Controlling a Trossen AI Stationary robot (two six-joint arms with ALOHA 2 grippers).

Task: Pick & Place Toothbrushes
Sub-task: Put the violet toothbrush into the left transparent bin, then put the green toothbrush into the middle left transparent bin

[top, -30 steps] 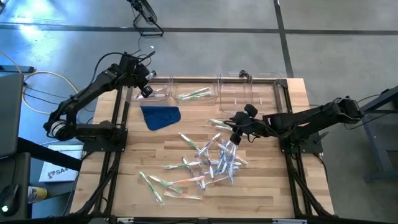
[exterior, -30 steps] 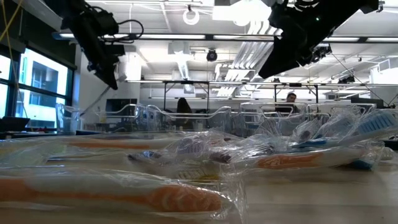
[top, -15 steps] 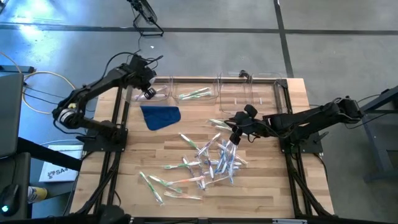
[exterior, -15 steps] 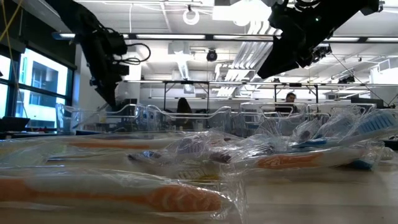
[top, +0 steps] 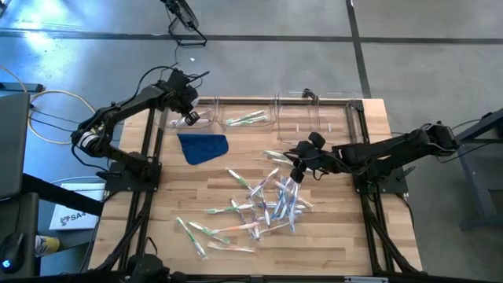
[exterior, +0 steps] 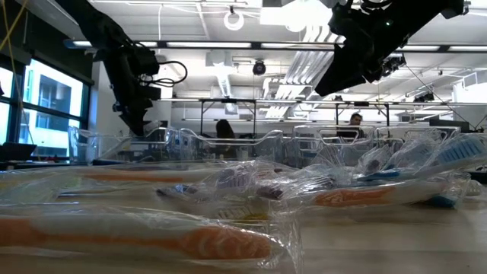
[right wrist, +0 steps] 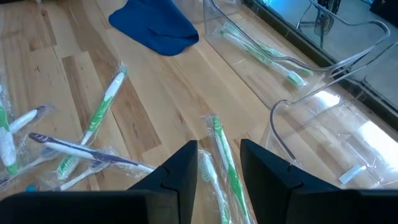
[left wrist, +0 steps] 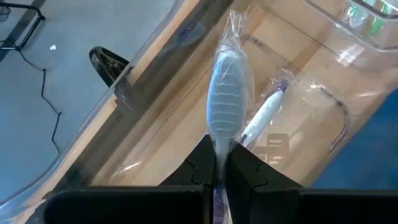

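My left gripper hangs over the leftmost clear bin at the table's far left, shut on a wrapped toothbrush with a pale whitish-blue head. A purple-tinted toothbrush lies on that bin's floor. My right gripper is open above the far edge of the toothbrush pile; its fingers straddle a green wrapped toothbrush lying flat on the wood, without touching it. More toothbrushes lie scattered near the table's near left. My left gripper pinches the wrapped toothbrush between its two fingers just behind the brush head. The head end with its crimped wrapper sticks out forward past the fingertips, lowered into the bin's mouth. The fingers hide the handle behind them.
A blue cloth lies just near of the left bin. The second bin holds green toothbrushes, and two more clear bins stand along the far edge. Bare wood shows at the table's near right.
My left gripper has moved a little toward the table's right and down, over the leftmost bin, still shut on the toothbrush. My right arm has kept still.
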